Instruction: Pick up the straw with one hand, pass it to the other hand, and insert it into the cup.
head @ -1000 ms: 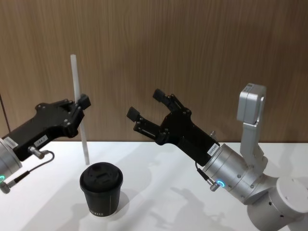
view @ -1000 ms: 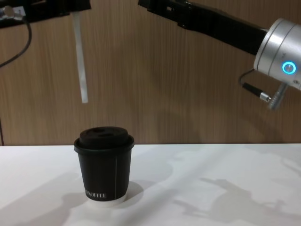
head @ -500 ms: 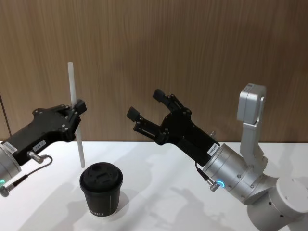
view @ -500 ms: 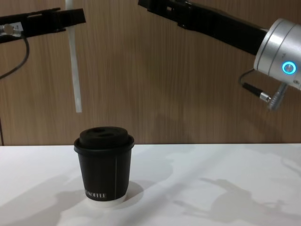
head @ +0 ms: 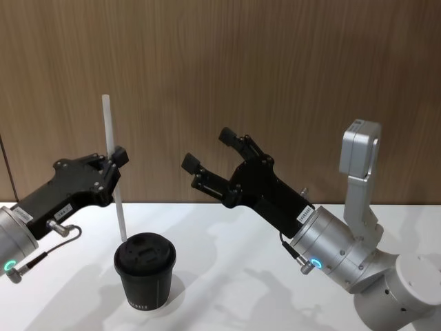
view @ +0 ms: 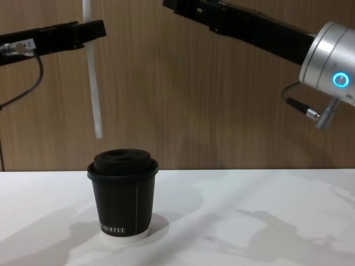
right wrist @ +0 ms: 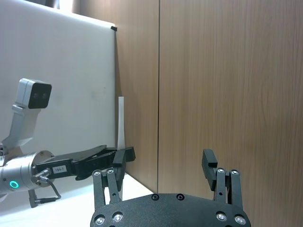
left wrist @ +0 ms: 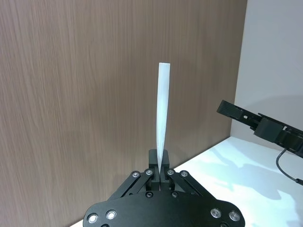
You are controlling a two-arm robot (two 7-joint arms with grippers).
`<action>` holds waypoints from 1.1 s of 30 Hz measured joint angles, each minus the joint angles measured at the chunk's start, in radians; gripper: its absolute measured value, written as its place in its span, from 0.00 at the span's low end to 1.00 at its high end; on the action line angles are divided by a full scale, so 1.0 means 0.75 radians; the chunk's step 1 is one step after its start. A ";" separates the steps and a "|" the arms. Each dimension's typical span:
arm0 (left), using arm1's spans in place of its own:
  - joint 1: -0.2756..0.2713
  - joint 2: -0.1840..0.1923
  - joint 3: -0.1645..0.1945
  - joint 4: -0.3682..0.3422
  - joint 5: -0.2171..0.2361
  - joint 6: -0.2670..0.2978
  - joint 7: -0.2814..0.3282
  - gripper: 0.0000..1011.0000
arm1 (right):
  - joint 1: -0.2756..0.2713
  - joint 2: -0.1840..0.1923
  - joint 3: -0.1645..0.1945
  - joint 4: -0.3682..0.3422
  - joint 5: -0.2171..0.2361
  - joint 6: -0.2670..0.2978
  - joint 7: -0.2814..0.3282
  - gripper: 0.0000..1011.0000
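Straw [head: 109, 131] stands almost upright in the air, pinched a little above its middle by the left gripper [head: 116, 164], whose fingers are closed tight on it. In the left wrist view the straw [left wrist: 162, 113] rises straight out from between the two closed fingertips. From the chest view its lower end [view: 93, 83] hangs just above the cup [view: 123, 199], over the left part of the domed lid, with a clear gap between tip and lid. The cup [head: 145, 269] stands upright on the white table [head: 227, 234], lid on. The right gripper [head: 209, 149] is held up in the air to the right of the straw, well apart from it, its fingers spread wide and holding nothing, pointing toward the left arm.
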 joint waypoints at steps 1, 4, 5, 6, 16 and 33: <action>-0.001 -0.002 0.001 0.003 0.001 -0.001 -0.002 0.00 | 0.000 0.000 0.000 0.000 0.000 0.000 0.000 0.99; -0.006 -0.013 0.004 0.018 0.006 -0.006 -0.008 0.00 | 0.000 0.000 0.000 0.000 0.000 0.000 0.000 0.99; -0.009 -0.019 0.005 0.025 0.009 -0.008 -0.009 0.00 | 0.000 0.000 0.000 0.000 0.000 0.000 0.000 0.99; -0.011 -0.022 0.005 0.029 0.011 -0.009 -0.011 0.00 | 0.000 0.000 0.000 0.000 0.000 0.000 0.000 0.99; -0.034 -0.055 0.015 0.074 0.042 -0.022 -0.013 0.00 | 0.000 0.000 0.000 0.000 0.000 0.000 0.000 0.99; -0.088 -0.116 0.042 0.163 0.093 -0.031 -0.026 0.00 | 0.000 0.000 0.000 0.000 0.000 0.000 0.000 0.99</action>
